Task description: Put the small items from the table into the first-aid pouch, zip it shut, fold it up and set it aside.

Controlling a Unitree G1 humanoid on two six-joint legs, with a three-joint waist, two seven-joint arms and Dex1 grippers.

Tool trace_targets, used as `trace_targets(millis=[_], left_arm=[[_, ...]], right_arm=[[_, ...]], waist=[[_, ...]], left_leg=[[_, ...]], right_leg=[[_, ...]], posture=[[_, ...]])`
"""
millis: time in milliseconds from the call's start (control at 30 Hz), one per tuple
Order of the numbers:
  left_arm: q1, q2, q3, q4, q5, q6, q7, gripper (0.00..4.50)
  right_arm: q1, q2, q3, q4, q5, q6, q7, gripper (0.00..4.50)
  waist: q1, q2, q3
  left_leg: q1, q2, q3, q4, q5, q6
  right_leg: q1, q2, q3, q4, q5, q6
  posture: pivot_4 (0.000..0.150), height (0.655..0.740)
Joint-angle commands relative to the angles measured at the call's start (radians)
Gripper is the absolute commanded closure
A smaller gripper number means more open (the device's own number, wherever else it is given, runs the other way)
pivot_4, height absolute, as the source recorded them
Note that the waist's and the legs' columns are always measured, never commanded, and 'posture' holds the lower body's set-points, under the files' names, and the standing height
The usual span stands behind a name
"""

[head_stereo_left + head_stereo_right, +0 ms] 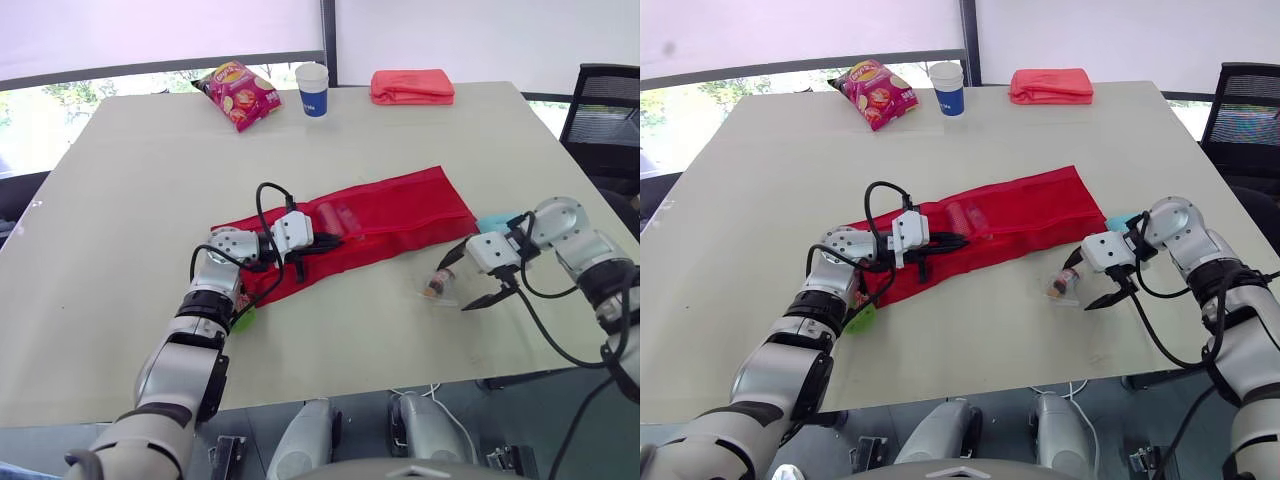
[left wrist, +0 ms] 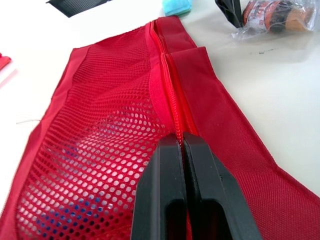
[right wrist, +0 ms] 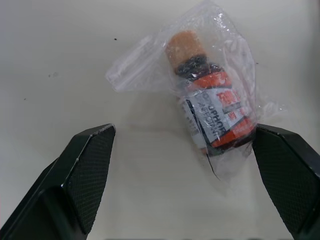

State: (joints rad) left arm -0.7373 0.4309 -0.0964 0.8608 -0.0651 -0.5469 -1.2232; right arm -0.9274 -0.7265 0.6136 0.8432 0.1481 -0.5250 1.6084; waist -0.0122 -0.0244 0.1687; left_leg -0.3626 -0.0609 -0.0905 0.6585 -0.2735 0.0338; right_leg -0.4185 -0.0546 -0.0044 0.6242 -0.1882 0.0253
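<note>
The left tool (image 2: 181, 140) is pinched shut on the red zip (image 2: 165, 75) of the flat red mesh-fronted fabric pouch (image 2: 100, 125), which stretches away ahead of it on the pale counter (image 1: 130, 200). The right tool (image 3: 183, 131) is spread wide. A small dark orange-labelled bottle in a clear plastic bag (image 3: 212, 107) lies ungripped between its fingertips. Beyond it sits a small light-blue block (image 1: 492, 222).

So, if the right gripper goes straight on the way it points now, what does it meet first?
The right gripper, open, would most likely meet the small bottle in its clear bag, lying on the table just ahead. Depth is hard to judge.
</note>
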Motion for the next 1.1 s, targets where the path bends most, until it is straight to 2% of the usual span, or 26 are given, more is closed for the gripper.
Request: trace_targets(millis=[33,67,167,200,233,333,433,500,600,700,767,867,1100], left_arm=[[0.004,0.003,0.008,-0.044,-0.017,0.000,0.010,4.50],[0.004,0.003,0.008,-0.043,-0.017,0.000,0.011,4.50],[0.005,0.001,0.006,-0.043,-0.015,-0.001,0.014,4.50],[0.006,0.000,0.005,-0.043,-0.015,-0.001,0.014,4.50],[0.006,-0.001,0.004,-0.043,-0.015,-0.002,0.015,4.50],[0.002,-0.008,0.002,-0.037,-0.013,-0.003,0.015,4.50],[0.000,-0.013,0.002,-0.033,-0.014,-0.002,0.015,4.50],[-0.001,-0.016,0.003,-0.031,-0.016,-0.001,0.015,4.50],[-0.001,-0.019,0.005,-0.032,-0.019,0.001,0.016,4.50],[0.002,-0.020,0.010,-0.037,-0.026,0.007,0.018,4.50],[0.003,-0.021,0.012,-0.040,-0.030,0.013,0.017,4.50],[0.002,-0.023,0.011,-0.043,-0.034,0.018,0.017,4.50],[-0.008,-0.035,0.007,-0.048,-0.037,0.031,0.018,4.50]], right_arm=[[-0.027,-0.003,0.008,0.001,0.045,-0.011,0.006,1.40],[-0.024,-0.004,0.006,-0.011,0.067,0.015,0.006,1.57],[-0.003,-0.013,-0.012,-0.065,0.117,0.099,0.006,2.64],[0.006,-0.020,-0.017,-0.084,0.122,0.119,0.006,3.19],[0.021,-0.023,-0.041,-0.111,0.126,0.154,0.006,3.53],[0.114,-0.051,-0.144,-0.283,0.153,0.329,-0.062,3.53],[0.249,-0.105,-0.238,-0.540,0.172,0.525,-0.189,3.53],[0.332,-0.140,-0.292,-0.716,0.170,0.693,-0.293,3.53],[0.445,-0.160,-0.379,-0.960,0.262,0.968,-0.423,3.53],[0.500,-0.112,-0.446,-1.122,0.283,1.252,-0.640,3.53],[0.517,-0.037,-0.489,-1.191,0.288,1.392,-0.787,3.53],[0.528,0.081,-0.502,-1.243,0.260,1.484,-0.945,3.53],[0.473,0.223,-0.411,-1.186,0.086,1.500,-1.182,3.53]], waist=[[0.001,0.000,0.000],[0.001,0.000,0.000],[0.001,0.000,0.000],[0.001,0.000,0.000],[0.001,0.000,0.000],[0.008,0.000,0.000],[0.014,0.001,-0.001],[0.021,0.001,-0.001],[0.026,0.002,-0.001],[0.026,0.002,-0.002],[0.026,0.002,-0.002],[0.026,0.001,-0.002],[0.027,0.002,-0.003]], left_leg=[[0.000,0.000,0.000,0.000,0.000,0.000],[0.000,0.000,0.000,0.000,0.000,0.000],[0.000,0.000,0.000,0.000,0.000,0.000],[0.000,0.000,0.000,0.000,0.000,0.000],[0.000,0.000,0.000,0.000,0.000,0.000],[-0.001,0.000,-0.001,0.000,0.000,0.000],[-0.003,0.000,-0.001,0.000,0.000,0.000],[-0.005,0.000,-0.001,0.000,0.000,0.000],[-0.006,0.000,0.000,0.000,0.000,0.000],[-0.007,0.001,0.000,0.001,-0.001,0.001],[-0.008,0.001,-0.001,0.002,-0.002,0.003],[-0.009,0.001,-0.001,0.003,-0.002,0.002],[-0.016,0.000,-0.001,0.008,0.000,0.000]], right_leg=[[0.000,0.000,0.000,0.000,0.000,0.000],[0.000,0.000,0.000,0.000,0.000,0.000],[0.000,0.000,0.000,0.000,0.000,0.000],[0.000,0.000,0.000,0.000,0.000,0.000],[0.000,0.000,0.000,0.001,0.000,0.000],[0.000,-0.001,0.000,0.001,0.000,0.000],[-0.002,-0.002,0.000,0.001,0.000,0.000],[-0.005,-0.002,0.000,0.001,0.000,0.000],[-0.007,-0.002,0.001,0.002,0.000,-0.001],[-0.007,-0.002,0.001,0.002,0.001,-0.001],[-0.007,-0.002,0.001,0.002,0.001,-0.001],[-0.007,-0.002,0.001,0.002,0.001,-0.001],[-0.013,0.000,-0.002,0.003,0.003,0.000]], posture=[[0.150,0.7395],[0.150,0.7395],[0.150,0.7395],[0.150,0.7395],[0.150,0.7395],[0.150,0.7395],[0.150,0.7395],[0.150,0.7395],[0.150,0.7395],[0.150,0.7395],[0.150,0.7395],[0.150,0.7395],[0.150,0.7395]])
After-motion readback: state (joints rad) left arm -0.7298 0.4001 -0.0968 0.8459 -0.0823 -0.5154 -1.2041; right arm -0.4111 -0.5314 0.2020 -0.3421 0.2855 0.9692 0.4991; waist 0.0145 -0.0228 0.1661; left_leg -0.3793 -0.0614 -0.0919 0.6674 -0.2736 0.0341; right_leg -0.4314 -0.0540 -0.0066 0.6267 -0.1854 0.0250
